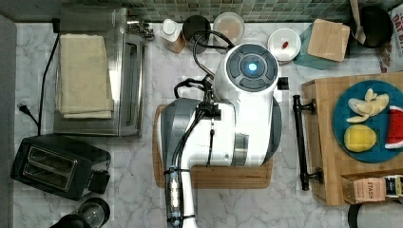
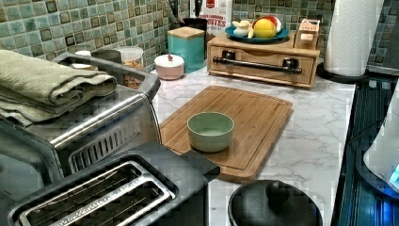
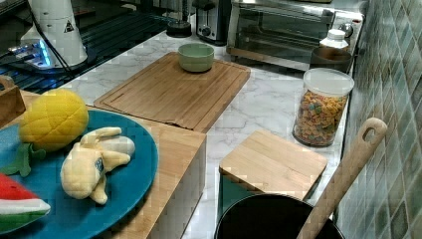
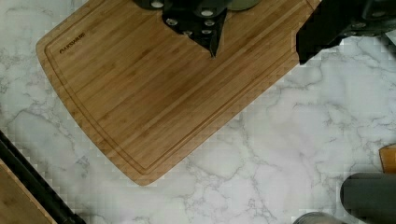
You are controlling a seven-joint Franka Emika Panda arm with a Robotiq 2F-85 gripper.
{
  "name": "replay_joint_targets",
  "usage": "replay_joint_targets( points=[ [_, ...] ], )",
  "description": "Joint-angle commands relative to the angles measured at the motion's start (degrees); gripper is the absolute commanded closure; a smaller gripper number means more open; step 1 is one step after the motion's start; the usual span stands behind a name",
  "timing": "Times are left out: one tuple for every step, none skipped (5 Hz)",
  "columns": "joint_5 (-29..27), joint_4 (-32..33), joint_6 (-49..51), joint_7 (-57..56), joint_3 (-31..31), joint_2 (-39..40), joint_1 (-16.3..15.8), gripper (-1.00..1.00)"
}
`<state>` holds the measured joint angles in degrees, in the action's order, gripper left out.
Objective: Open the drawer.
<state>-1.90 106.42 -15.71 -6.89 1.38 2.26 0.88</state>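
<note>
Drawer sits closed on the marble counter; end effector fingers spread apart.

In the left view, a cutting board is laid on the tabletop with a bowl set on its near end, and the drawer is seated shut in a box at the far end of the tabletop, beyond the board. A plate of fruit is carried on top of that box, while a toaster oven with a folded towel on it is placed at the left view's left, behind a toaster. In the top view, the arm is seen above the board, with the drawer's handle to the top view's right of it.
</note>
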Motion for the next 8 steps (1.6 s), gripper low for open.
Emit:
replay_joint_targets(
  points=[
    [-0.16,0.01,-0.01,-0.01,-0.05,0.00,0.05,-1.00],
    [1.92,5.29,-2.90,-9.78,2.02,-3.02,-1.36,-1.00],
    [3.74,11.53,-7.26,-22.59,1.83,-6.25,1.82,-1.00],
    [5.36,13.79,-9.77,-32.59,3.60,-6.33,3.43,-1.00],
    [7.23,19.51,-16.68,-42.32,5.73,-8.21,5.22,-1.00],
    [8.37,22.14,-19.23,-51.27,7.91,-8.90,7.20,-1.00],
    [10.09,24.02,-22.86,-56.23,9.74,-9.00,8.43,-1.00],
    [10.01,25.57,-27.83,-60.91,12.18,-8.12,8.96,-1.00]
  ],
)
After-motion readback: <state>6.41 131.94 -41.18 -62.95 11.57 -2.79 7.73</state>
